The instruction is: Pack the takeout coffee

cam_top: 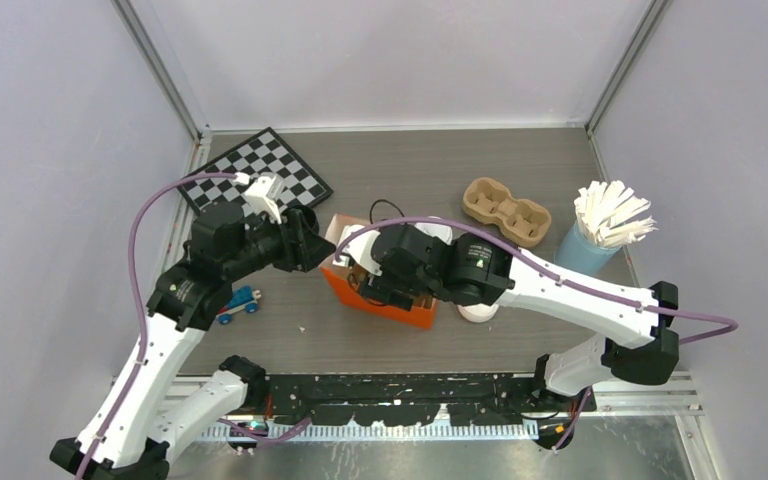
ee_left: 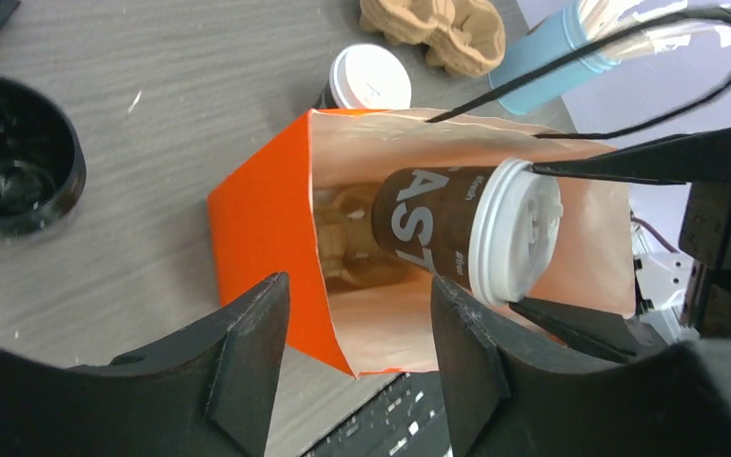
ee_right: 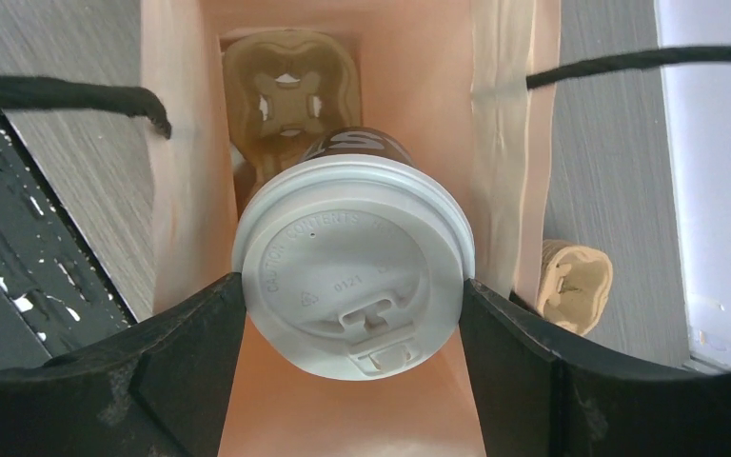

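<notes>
The takeout coffee [ee_right: 354, 267], a dark cup with a white sip lid, hangs lid-up inside the mouth of the orange bag [cam_top: 380, 300]. My right gripper [ee_right: 352, 290] is shut on it, one finger pressed against each side of the lid. In the left wrist view the coffee [ee_left: 476, 233] sits within the bag [ee_left: 257, 219], with the right fingers on its lid. My left gripper [ee_left: 357, 286] stands open at the bag's near corner; the paper edge lies between its fingers without touching them. A cardboard cup carrier [ee_right: 290, 86] lies at the bag's bottom.
A second lidded cup [ee_left: 371, 78] stands just beyond the bag. A black lidless cup [ee_left: 14, 181] sits to the left. A cardboard carrier [cam_top: 506, 211], a blue cup of wooden stirrers [cam_top: 600, 235], a chessboard [cam_top: 255, 178] and a toy car [cam_top: 238, 303] are on the table.
</notes>
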You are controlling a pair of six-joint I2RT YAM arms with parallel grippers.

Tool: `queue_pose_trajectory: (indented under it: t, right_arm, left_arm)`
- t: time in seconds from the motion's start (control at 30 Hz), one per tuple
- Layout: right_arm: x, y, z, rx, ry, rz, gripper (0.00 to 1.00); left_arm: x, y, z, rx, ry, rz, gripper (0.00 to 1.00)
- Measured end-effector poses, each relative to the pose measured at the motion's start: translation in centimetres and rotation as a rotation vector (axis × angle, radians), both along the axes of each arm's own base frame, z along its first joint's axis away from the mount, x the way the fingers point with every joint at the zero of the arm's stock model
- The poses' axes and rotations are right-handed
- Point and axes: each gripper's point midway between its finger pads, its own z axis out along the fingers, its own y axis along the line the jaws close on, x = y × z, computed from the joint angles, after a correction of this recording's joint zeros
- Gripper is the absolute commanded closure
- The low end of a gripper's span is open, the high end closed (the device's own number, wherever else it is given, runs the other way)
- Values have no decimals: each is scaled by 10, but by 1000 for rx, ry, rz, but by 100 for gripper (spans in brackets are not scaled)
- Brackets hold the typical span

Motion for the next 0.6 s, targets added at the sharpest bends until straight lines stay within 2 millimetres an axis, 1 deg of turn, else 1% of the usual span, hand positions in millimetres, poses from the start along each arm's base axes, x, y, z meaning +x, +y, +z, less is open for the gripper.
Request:
queue_pose_trajectory:
  t: [0.13, 0.23, 0.43, 0.53, 0.6]
  right_arm:
    - [-12, 5, -8, -12, 1, 36, 29]
    - [-25, 10, -11, -12, -3, 76, 29]
    - [-41, 17, -13, -6, -11, 110, 29]
    - [-44, 17, -16, -15, -20, 110, 29]
    - [-45, 17, -17, -20, -24, 109, 29]
  left_arm:
    - [-18, 8, -5, 38, 77, -3, 38]
    - [-29, 13, -18, 78, 170, -2, 38]
    - [-39, 19, -30, 122, 257, 5, 39]
    - [-44, 17, -28, 111, 252, -21, 47]
    - [-51, 12, -25, 86, 245, -62, 55]
